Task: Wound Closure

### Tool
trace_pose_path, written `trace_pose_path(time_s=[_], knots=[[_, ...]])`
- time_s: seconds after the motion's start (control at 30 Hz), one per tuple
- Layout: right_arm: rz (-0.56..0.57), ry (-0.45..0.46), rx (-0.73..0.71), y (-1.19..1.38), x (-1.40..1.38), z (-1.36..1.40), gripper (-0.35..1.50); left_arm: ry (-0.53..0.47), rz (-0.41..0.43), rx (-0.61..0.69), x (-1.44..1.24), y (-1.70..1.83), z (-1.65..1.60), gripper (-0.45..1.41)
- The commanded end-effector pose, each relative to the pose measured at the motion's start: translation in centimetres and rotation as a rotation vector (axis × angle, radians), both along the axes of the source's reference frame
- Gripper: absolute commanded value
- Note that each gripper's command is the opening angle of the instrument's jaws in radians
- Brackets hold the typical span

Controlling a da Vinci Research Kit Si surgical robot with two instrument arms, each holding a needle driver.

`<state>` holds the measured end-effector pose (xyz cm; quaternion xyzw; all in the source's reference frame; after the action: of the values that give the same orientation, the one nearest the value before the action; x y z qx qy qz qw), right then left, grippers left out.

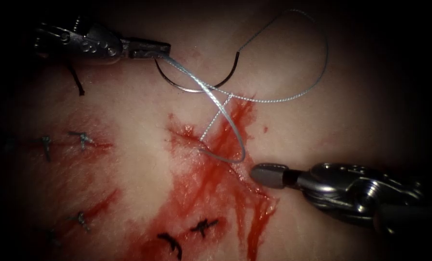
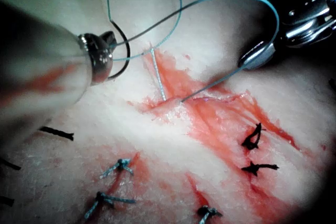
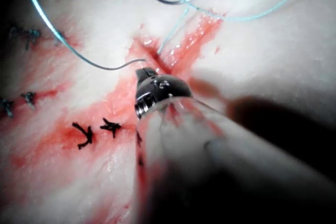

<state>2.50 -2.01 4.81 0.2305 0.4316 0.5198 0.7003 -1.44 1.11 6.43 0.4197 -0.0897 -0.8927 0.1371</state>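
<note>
My left tool point(image 1: 150, 50) sits at the upper left of the tissue point(image 1: 322, 125), jaws shut on the thread point(image 1: 225, 113). From there the thread runs down, loops close to my right tool, and enters the cut point(image 1: 189, 135). The curved needle point(image 1: 196, 90) lies free on the tissue above the cut, out of the tissue, one end just under the left jaws. Its tail thread point(image 1: 317, 72) arcs wide to the right and comes back to the cut. My right tool point(image 1: 266, 175) rests right of the cut, jaws shut, holding nothing. The left tool point(image 2: 107, 39), needle point(image 2: 127, 51) and right tool point(image 3: 147, 73) are seen close up.
Red fluid point(image 1: 211, 188) spreads below and around the cut. Two dark knotted stitches point(image 1: 203, 226) lie below it. Grey-blue stitches point(image 1: 82, 139) close older cuts on the left. A dark cut thread end point(image 1: 75, 79) lies under the left tool.
</note>
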Motion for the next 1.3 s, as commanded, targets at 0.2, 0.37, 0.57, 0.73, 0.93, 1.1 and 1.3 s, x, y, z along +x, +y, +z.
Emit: trace_pose_path(time_s=[0.2, 0.37, 0.57, 0.73, 0.93, 1.1, 1.3], knots=[[0.075, 0.102, -0.173, 0.33, 0.14, 0.24, -0.35, 0.006, -0.105, 0.099, -0.14, -0.11, 0.05, -0.45], [0.03, 0.26, -0.197, 0.37, 0.18, 0.32, -0.35, 0.08, -0.367, 0.333, -0.25, -0.14, 0.07, -0.45], [0.012, 0.51, -0.159, 0.27, 0.37, 0.31, -0.35, 0.202, -0.447, 0.305, -0.37, -0.28, 0.25, -0.45], [0.064, 0.582, -0.175, 0.24, 0.57, 0.23, -0.35, 0.237, -0.396, 0.259, -0.44, -0.39, 0.45, -0.45], [0.142, 0.708, -0.2, 0.34, 0.77, 0.03, -0.35, 0.286, -0.347, 0.221, -0.42, -0.41, 0.6, -0.45], [0.245, 0.648, -0.331, 0.51, 0.8, -0.2, -0.35, 0.319, -0.268, 0.166, -0.41, -0.43, 0.61, -0.45], [0.369, 0.453, -0.533, 0.68, 0.77, -0.32, -0.35, 0.331, -0.177, 0.107, -0.44, -0.5, 0.57, -0.45]])
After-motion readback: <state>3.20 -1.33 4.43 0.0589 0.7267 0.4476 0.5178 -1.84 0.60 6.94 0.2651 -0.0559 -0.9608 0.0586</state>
